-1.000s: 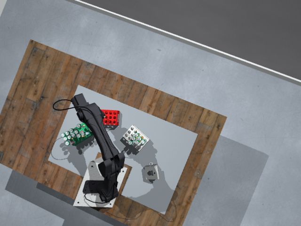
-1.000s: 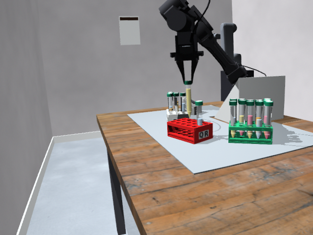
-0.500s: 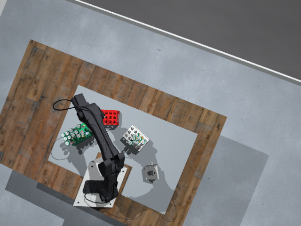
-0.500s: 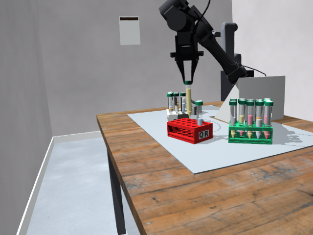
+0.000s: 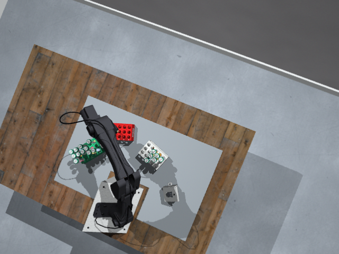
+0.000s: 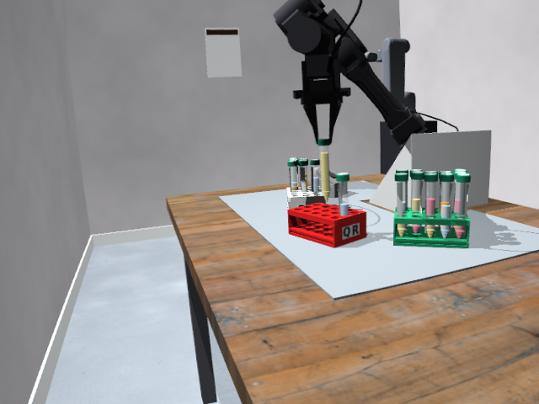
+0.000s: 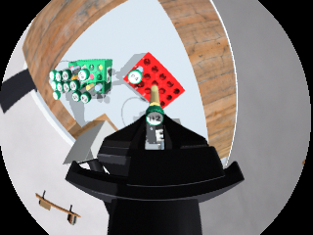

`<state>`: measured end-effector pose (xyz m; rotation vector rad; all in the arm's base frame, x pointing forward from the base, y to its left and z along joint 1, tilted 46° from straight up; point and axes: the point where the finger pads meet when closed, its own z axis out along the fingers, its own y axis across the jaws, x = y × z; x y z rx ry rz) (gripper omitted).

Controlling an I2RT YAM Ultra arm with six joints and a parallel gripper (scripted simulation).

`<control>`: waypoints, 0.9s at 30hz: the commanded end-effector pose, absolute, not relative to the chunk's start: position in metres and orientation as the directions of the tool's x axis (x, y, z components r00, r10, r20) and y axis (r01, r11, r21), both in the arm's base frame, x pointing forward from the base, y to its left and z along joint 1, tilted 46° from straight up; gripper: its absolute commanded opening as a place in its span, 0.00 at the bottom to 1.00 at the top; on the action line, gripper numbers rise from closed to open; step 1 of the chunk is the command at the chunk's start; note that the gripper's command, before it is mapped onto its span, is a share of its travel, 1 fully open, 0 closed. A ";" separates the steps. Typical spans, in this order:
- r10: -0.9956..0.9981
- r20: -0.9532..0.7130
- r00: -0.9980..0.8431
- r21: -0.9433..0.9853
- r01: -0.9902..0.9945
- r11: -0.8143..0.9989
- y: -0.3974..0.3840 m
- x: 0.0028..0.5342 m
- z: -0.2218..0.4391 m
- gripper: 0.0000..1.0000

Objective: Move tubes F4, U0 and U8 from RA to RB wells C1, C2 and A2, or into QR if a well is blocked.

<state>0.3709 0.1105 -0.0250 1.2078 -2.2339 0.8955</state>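
My gripper [image 6: 323, 138] is shut on the green cap of a tube with yellowish filling [image 6: 324, 173] and holds it upright in the air, above the far side of the red rack QR [image 6: 326, 222]. In the wrist view the held tube [image 7: 156, 101] hangs over the red rack [image 7: 158, 80]. One tube with pale blue filling [image 6: 343, 193] stands in QR. The white rack RB [image 5: 150, 152] holds several tubes and shows behind QR in the side view [image 6: 302, 176]. The green rack RA [image 6: 430, 209] holds several green-capped tubes; it lies left of the arm in the overhead view [image 5: 86, 151].
A grey box with the DONE button [image 5: 170, 194] sits on the mat, right of the arm's base [image 5: 112, 210]. A grey panel [image 6: 448, 167] stands behind RA. The shadow of the arm's cable loops on the mat near the racks.
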 end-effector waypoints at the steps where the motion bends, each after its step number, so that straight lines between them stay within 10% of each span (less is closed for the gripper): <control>1: -0.592 0.606 -0.531 -0.358 -0.847 0.393 0.124 0.381 -0.003 0.00; 27: -0.579 0.634 -0.513 -0.339 -0.857 0.388 0.111 0.372 -0.013 0.00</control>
